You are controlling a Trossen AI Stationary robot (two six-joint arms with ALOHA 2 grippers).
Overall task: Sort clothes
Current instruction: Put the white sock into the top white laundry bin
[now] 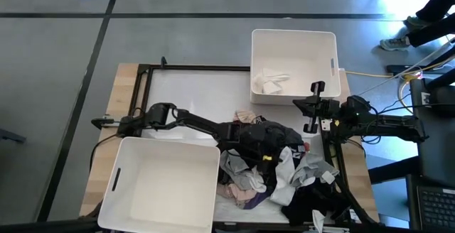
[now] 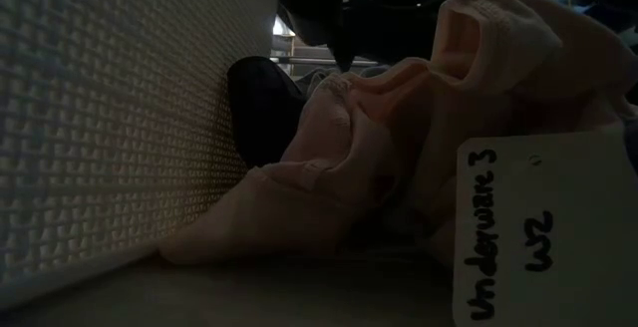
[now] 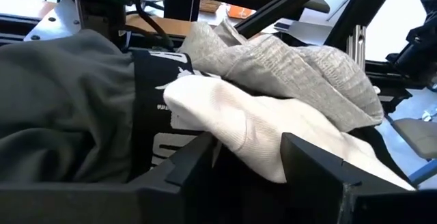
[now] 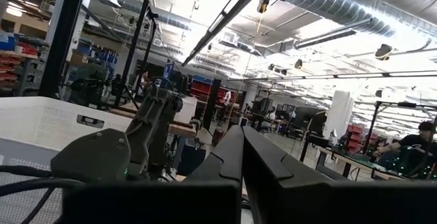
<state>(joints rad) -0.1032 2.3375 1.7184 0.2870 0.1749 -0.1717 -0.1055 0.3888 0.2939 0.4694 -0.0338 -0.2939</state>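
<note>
Your left gripper (image 1: 274,144) sits at the top of the clothes pile (image 1: 284,176), its arm stretched from the left side of the table (image 1: 185,91) across to the middle. In the left wrist view its fingers (image 3: 311,159) stand partly open around a white ribbed garment (image 3: 252,125), which bulges up between them; you cannot tell from here whether the pads actually press it. A grey knit piece (image 3: 300,70) lies draped just behind the white one, and a dark grey garment with white lettering (image 3: 82,108) fills the space beside it. Your right gripper (image 1: 316,105) waits on the right of the table, just beside the far white bin (image 1: 293,40), fingers pressed together and holding nothing, as the right wrist view confirms (image 4: 242,156). The pile itself lies on the near middle-right of the table: black, grey, white and pink pieces heaped together, touching the right wall of the near white bin (image 1: 163,190). That near bin shows no clothes in it. The far bin holds one white garment (image 1: 274,80). At table level a pale pink garment (image 2: 379,158) rests against the near bin's textured wall (image 2: 110,108), with a handwritten paper tag (image 2: 543,237) reading "Underwear 3 W2" beside it.
</note>
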